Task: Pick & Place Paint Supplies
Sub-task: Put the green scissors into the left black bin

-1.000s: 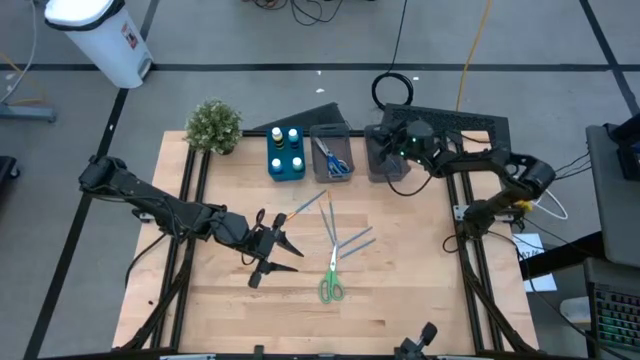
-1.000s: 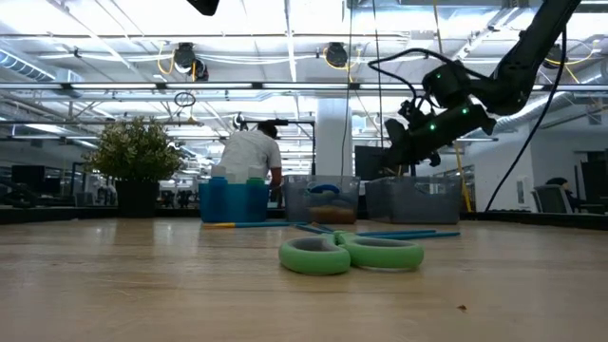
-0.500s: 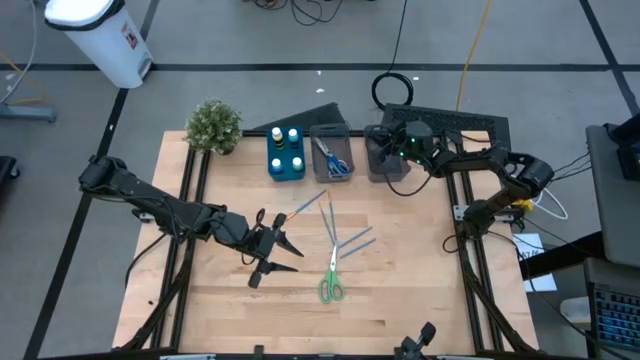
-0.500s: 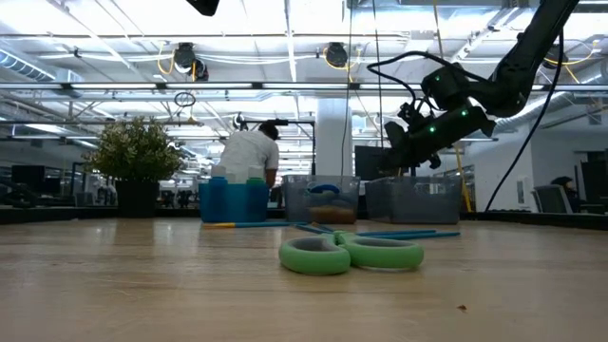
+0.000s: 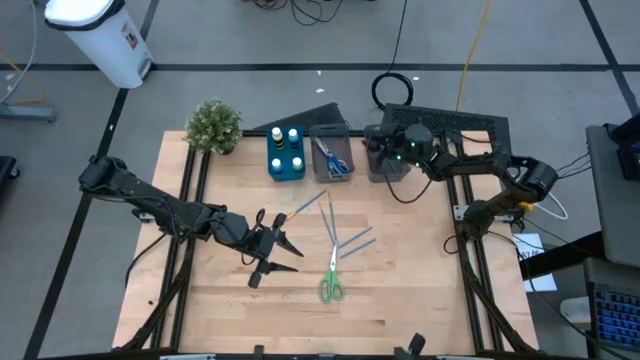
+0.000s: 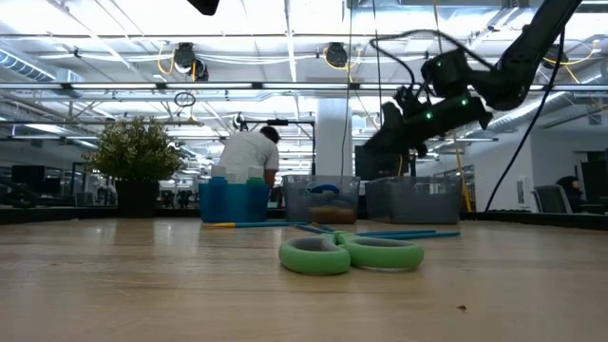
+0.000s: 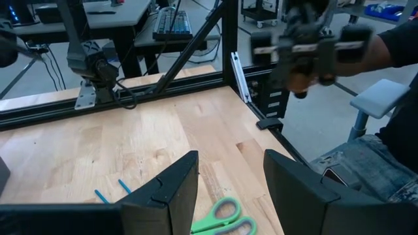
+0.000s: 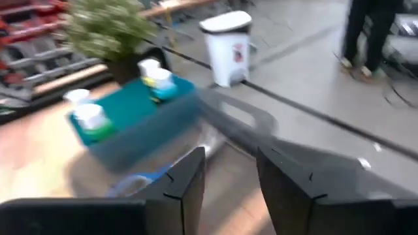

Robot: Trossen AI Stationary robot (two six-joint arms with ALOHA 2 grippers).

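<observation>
The right hand [image 5: 383,152] hangs with fingers parted and empty over the grey bin [image 5: 381,160] at the table's [image 5: 400,260] far edge. The left hand [image 5: 285,252], also parted and empty, hovers just beside the green-handled scissors [image 5: 331,284] and blue brushes [image 5: 345,240] lying mid-table.

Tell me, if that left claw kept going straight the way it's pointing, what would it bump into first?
Probably the green-handled scissors. The left gripper, fingers apart, aims across the table with those handles showing just beyond its tips. Depth is unclear, so it might pass over them.
</observation>
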